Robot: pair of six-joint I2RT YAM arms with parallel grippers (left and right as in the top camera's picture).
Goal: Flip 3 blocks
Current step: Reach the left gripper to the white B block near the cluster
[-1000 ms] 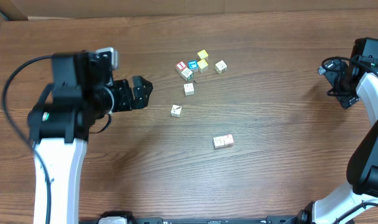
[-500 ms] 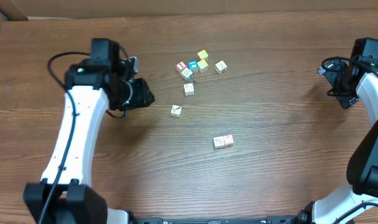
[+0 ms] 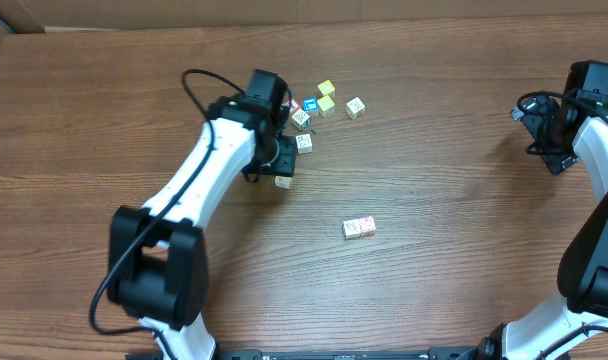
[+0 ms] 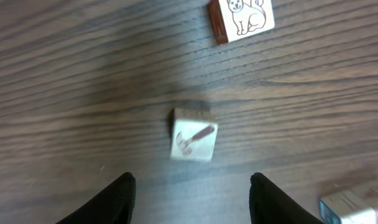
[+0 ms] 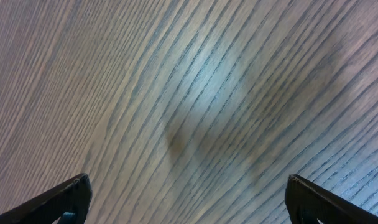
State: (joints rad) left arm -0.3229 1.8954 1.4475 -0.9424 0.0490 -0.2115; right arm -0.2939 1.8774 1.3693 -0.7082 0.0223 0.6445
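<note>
The left end effector (image 4: 192,190) is hovering, jaws apart and empty, just short of the pale red-marked block (image 4: 194,140) lying alone on the counter (image 4: 64,93), so the next move is probably calling for a straddling descent and pinch.

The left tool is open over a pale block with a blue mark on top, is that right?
Not quite. The mark on the pale block is red, not blue, as the left wrist view shows. The left tool is open over it.
</note>
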